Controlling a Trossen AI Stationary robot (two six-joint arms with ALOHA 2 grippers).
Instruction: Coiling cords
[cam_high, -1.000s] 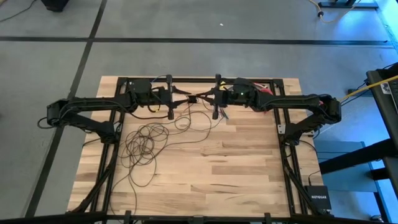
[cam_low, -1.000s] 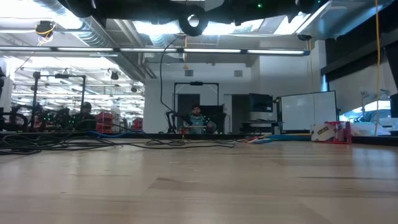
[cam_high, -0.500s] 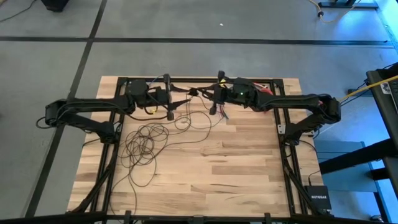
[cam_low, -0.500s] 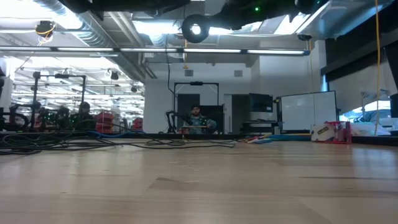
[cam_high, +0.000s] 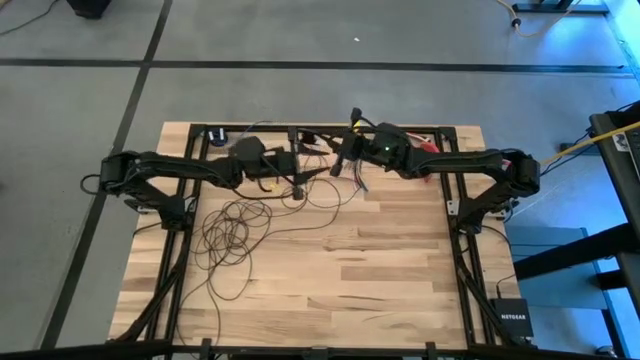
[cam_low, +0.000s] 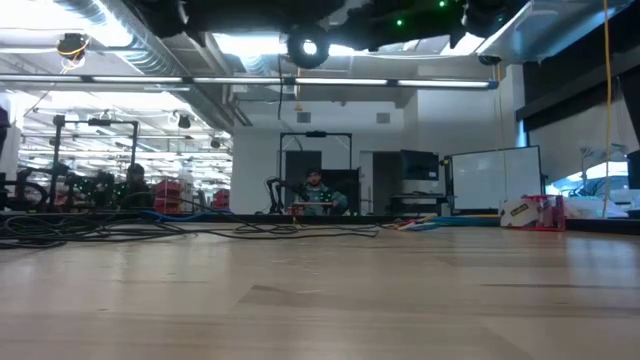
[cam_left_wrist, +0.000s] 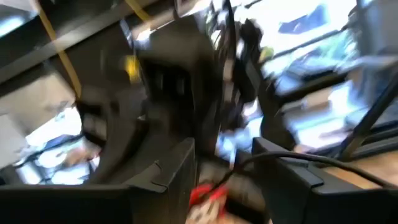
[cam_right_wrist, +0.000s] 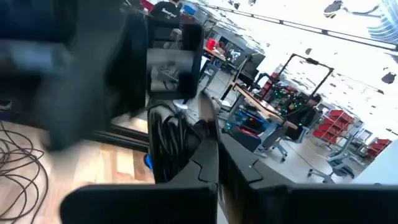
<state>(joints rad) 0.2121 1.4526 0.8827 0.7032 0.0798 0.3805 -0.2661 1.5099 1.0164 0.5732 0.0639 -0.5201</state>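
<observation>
Although the thin dark brown-black wire (cam_high: 232, 232) lies mostly as a loose tangle of loops on the pale wooden butcher-block table (cam_high: 380, 270) around eight o'clock from the table's middle, a strand of it climbs toward twelve o'clock, where both dark arms meet above the far edge. Nearer than that, the front half of the boards carries only trailing loops. The left gripper (cam_high: 297, 180) has slid in from the eleven o'clock side over the last second and its fingers (cam_left_wrist: 174, 174) have spread apart, a strand of cord crossing the gap between them in the left wrist view without being pinched. The right gripper (cam_high: 345, 160), at twelve o'clock, has swung its tip away and stays clamped tight, fingers pressed together; whether it pinches the wire cannot be told. Judging by this, a hand-over has just ended: the left has let go and probably needs a fresh hold lower down, with most of the coiling still ahead.
</observation>
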